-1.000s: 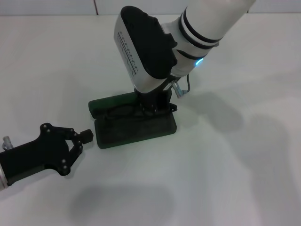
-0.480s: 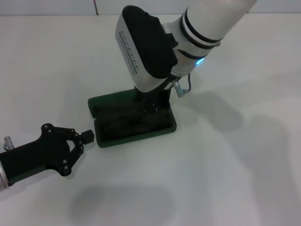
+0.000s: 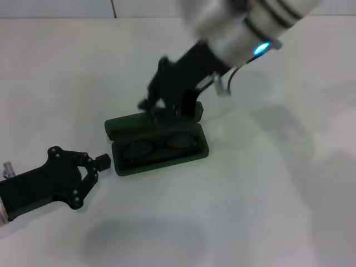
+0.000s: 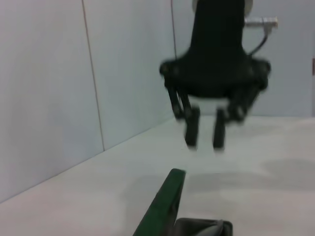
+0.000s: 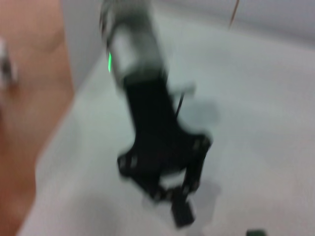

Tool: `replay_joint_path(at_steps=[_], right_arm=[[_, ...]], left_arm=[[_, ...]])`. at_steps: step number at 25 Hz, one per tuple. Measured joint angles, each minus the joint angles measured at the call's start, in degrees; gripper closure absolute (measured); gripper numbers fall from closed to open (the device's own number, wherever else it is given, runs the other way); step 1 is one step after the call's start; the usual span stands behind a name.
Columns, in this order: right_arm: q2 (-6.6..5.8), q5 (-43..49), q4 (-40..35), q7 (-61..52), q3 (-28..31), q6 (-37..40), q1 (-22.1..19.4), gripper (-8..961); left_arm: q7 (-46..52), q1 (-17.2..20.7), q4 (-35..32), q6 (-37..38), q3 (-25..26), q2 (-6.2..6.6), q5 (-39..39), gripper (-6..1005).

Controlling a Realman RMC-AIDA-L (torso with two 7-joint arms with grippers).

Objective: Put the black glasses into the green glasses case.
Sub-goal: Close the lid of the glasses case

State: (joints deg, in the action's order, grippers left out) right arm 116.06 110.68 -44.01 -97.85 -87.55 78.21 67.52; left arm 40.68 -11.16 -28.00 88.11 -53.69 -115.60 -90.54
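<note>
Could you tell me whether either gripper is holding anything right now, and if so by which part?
Nothing is held. The black glasses lie in the green glasses case; the right gripper hangs empty above, and the left gripper sits beside the case.

Motion blur is smearing the right gripper and its arm in the head view. The black glasses are blending into the dark lining. The green glasses case is running off the left wrist view's edge.
</note>
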Motion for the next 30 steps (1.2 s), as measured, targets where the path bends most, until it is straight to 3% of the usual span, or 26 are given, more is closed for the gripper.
replay_joint_path(at_steps=[4,9,13,18,21,22,24,30], right_arm=[[-0.25,-1.2,-2.2,1.7,15.8,5.0,-6.7,778],[-0.88,-2.9,0.1,7.1,25.4,5.9,-14.6,773],[-0.52,-5.5,1.7,12.4,27.4,5.7,-21.4,768],[-0.33,-8.7,2.7,17.4,27.3,6.8,-31.2,559],[-0.23,-10.0,3.4,20.7,27.1,8.3,-34.1,445],[-0.25,-12.7,5.7,27.6,27.0,11.6,-37.7,407],[-0.31,-13.7,7.2,30.9,27.2,13.0,-39.1,331],[-0.47,-13.7,11.3,35.6,27.2,12.9,-41.1,221]], left_arm=[[0.8,0.2,0.0,2.5,0.1,0.47,0.0,998],[2.3,-0.5,0.1,2.9,0.2,0.72,-0.4,998],[4.6,-1.5,0.5,2.0,0.5,1.01,-0.8,998],[7.1,-3.7,0.8,-1.3,0.5,0.82,-3.5,998],[7.7,-4.5,0.8,-1.6,0.5,0.78,-4.2,998],[8.1,-4.7,0.8,-1.8,0.5,0.75,-4.2,998],[8.9,-5.1,0.8,-3.1,0.5,0.69,-4.4,998],[11.2,-7.2,0.8,-7.2,0.4,0.5,-5.2,998]])
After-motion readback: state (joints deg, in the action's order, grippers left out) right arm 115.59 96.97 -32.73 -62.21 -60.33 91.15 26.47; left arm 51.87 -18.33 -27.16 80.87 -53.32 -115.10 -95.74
